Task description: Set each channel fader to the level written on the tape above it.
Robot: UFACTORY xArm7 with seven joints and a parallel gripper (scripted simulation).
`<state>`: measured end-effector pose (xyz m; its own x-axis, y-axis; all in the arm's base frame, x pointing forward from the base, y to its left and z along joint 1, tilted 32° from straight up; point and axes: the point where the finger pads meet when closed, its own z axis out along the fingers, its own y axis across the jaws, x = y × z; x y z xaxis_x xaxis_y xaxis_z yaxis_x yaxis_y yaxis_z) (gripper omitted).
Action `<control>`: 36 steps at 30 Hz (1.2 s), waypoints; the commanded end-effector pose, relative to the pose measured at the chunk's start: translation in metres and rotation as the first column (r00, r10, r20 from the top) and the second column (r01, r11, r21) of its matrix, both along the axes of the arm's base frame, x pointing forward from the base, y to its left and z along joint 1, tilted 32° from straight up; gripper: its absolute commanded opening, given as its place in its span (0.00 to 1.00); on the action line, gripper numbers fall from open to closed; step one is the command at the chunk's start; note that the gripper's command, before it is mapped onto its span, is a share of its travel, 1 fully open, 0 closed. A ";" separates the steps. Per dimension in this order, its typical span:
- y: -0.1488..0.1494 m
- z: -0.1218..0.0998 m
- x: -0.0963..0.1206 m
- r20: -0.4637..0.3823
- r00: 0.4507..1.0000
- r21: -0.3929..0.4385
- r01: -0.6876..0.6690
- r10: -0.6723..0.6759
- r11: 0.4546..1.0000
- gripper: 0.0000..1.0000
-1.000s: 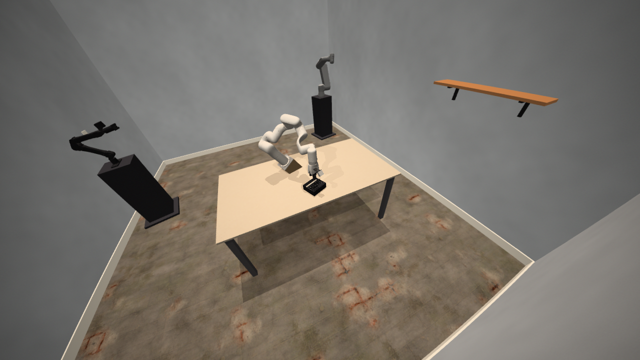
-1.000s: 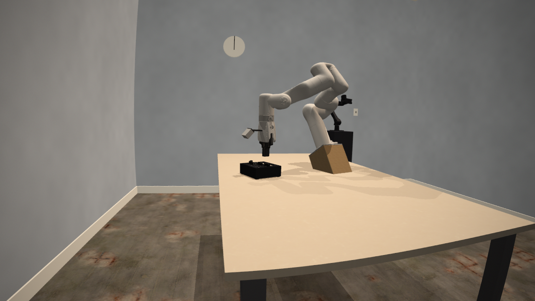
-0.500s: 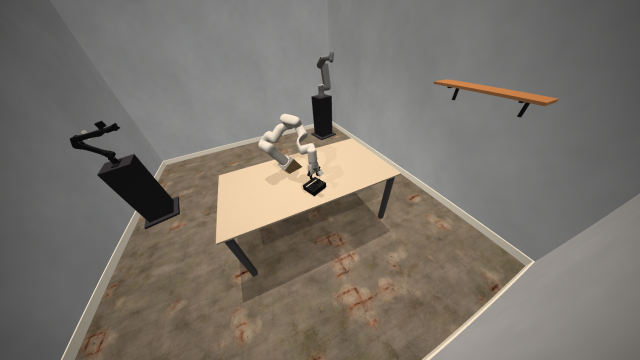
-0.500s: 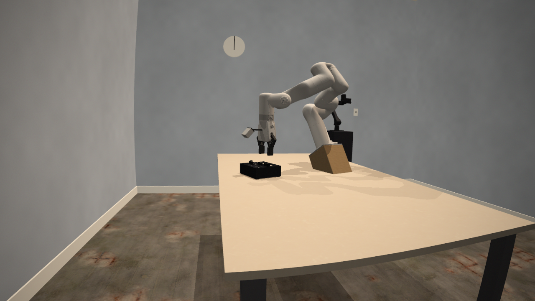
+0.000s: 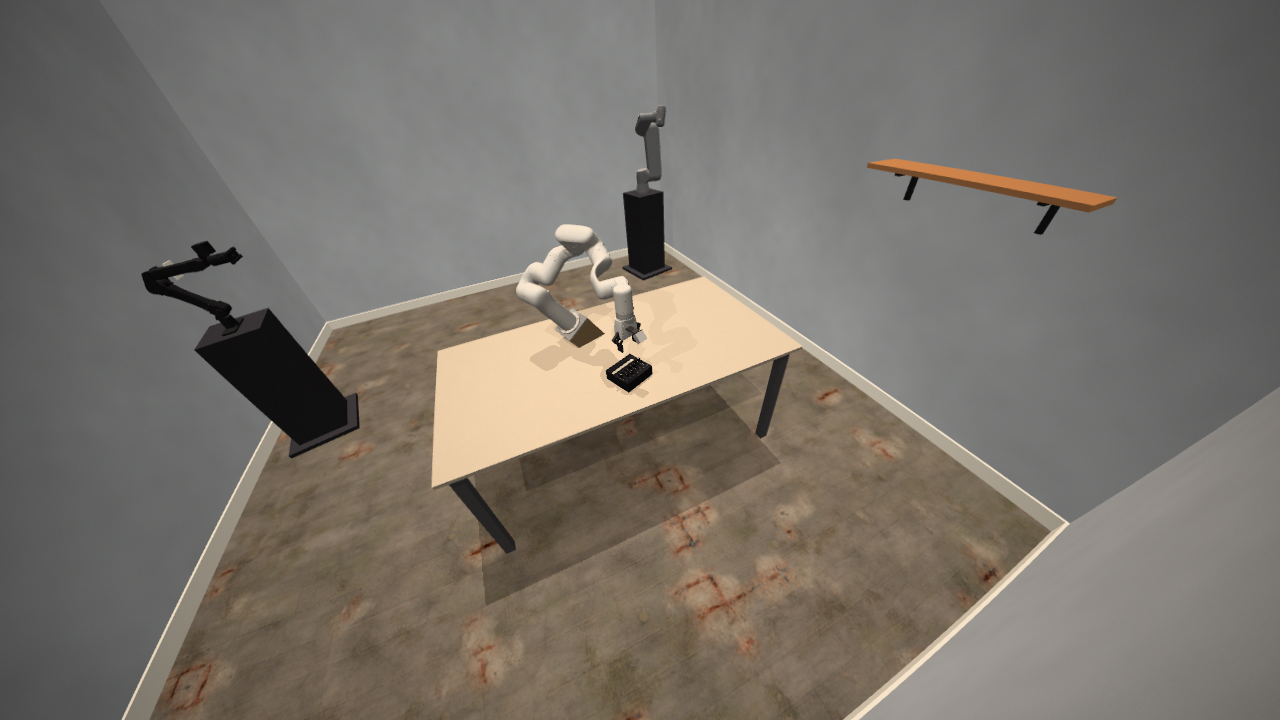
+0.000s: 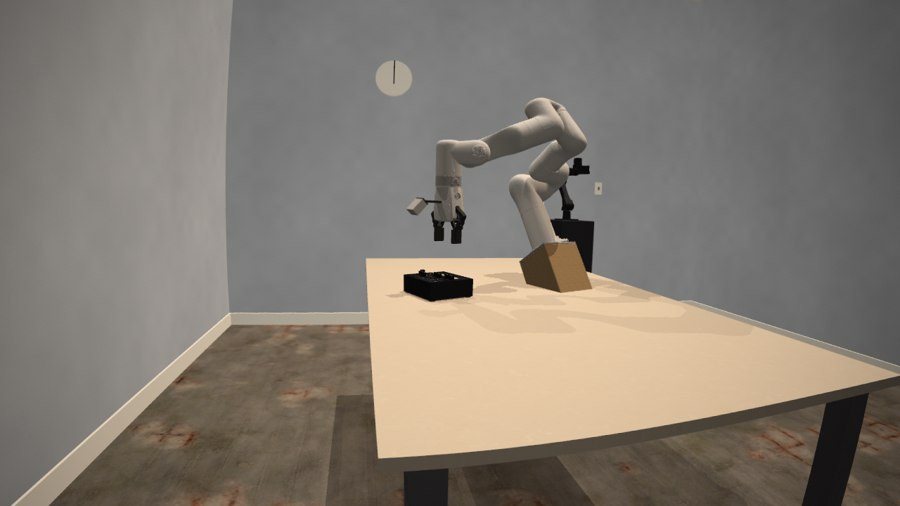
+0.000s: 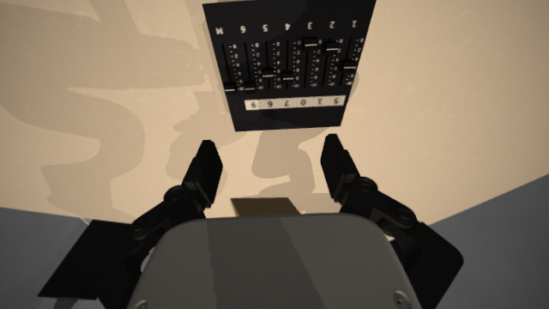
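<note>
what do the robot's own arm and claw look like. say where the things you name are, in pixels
The arm (image 5: 573, 236) (image 6: 525, 133) is off-white, with smooth, rounded tubular segments and a round patterned cap on one joint. The claw (image 5: 627, 343) (image 6: 447, 235) (image 7: 270, 150) has a pale housing, black jointed linkages and two black, blocky fingers. A small pale box sticks out beside it on a thin dark bracket.

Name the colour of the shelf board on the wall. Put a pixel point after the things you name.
Orange (image 5: 989, 182), best seen in the top view.

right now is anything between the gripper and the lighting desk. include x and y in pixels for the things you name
Nothing visible is in the way: the open gripper (image 5: 628, 342) (image 6: 447, 237) (image 7: 270, 150) hangs above the lighting desk (image 5: 629, 373) (image 6: 438, 287) (image 7: 279, 120), with only air between its fingers and the desk.
</note>
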<state>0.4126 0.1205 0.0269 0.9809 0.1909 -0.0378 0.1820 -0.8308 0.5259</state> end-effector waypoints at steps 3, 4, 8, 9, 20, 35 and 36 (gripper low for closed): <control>0.014 0.022 -0.001 0.003 1.000 0.002 -0.002 0.002 1.000 1.00; 0.015 0.024 -0.001 0.003 1.000 0.002 -0.002 0.002 1.000 1.00; 0.017 0.026 -0.001 0.003 1.000 0.002 -0.002 0.002 1.000 1.00; 0.017 0.027 -0.001 0.003 1.000 0.002 -0.002 0.002 1.000 1.00; 0.017 0.027 -0.001 0.003 1.000 0.002 -0.002 0.002 1.000 1.00; 0.017 0.027 -0.001 0.003 1.000 0.002 -0.002 0.002 1.000 1.00; 0.017 0.027 -0.001 0.003 1.000 0.002 -0.002 0.002 1.000 1.00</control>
<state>0.4104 0.1361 0.0521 0.9808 0.1911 -0.0382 0.1823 -0.8308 0.5258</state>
